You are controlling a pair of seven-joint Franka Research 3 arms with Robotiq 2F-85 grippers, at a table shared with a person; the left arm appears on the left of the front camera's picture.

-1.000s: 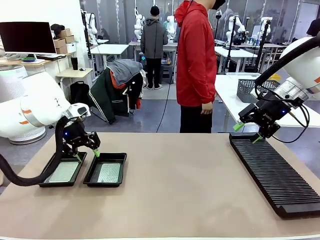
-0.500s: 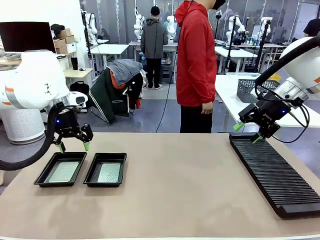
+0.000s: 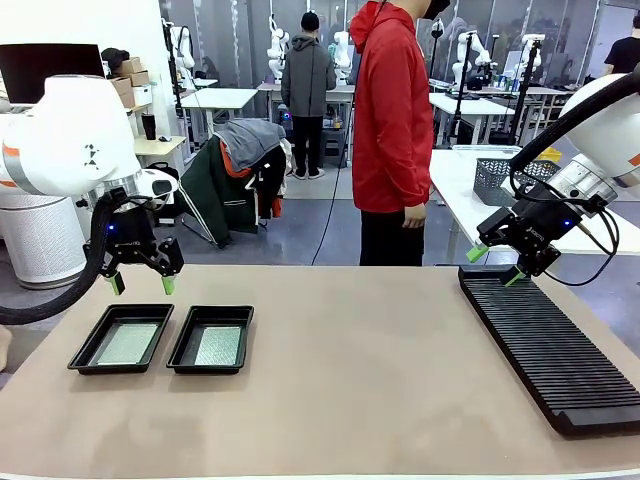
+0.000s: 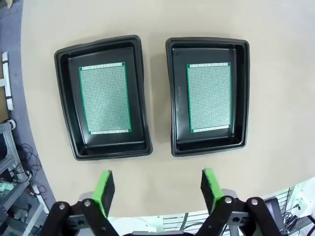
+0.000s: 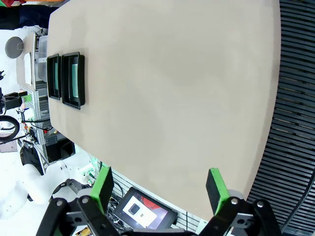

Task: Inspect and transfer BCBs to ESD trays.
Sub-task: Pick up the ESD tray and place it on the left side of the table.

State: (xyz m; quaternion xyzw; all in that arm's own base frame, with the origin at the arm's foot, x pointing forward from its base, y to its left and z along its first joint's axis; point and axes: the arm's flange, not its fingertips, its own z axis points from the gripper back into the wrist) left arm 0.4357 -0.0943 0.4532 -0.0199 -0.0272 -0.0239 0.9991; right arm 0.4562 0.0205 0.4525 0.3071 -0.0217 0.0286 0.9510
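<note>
Two black trays [image 3: 122, 339] [image 3: 211, 339] sit side by side on the worktop [image 3: 340, 380] at about 9 o'clock, each with one pale-green board [image 4: 105, 99] [image 4: 208, 97] lying flat on its floor. The left end effector [image 3: 140, 283] hangs above the trays, fingers apart, holding nothing. The right end effector [image 3: 495, 264] hovers over the far end of the black slotted rack [image 3: 548, 345] at 3 o'clock, fingers spread wide, empty.

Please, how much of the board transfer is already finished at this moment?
Done: each ESD tray holds one BCB lying flat. In hand: nothing; the left gripper hovers open above the trays, and the right gripper is open over the black rack. Left: no further boards visible.
</note>
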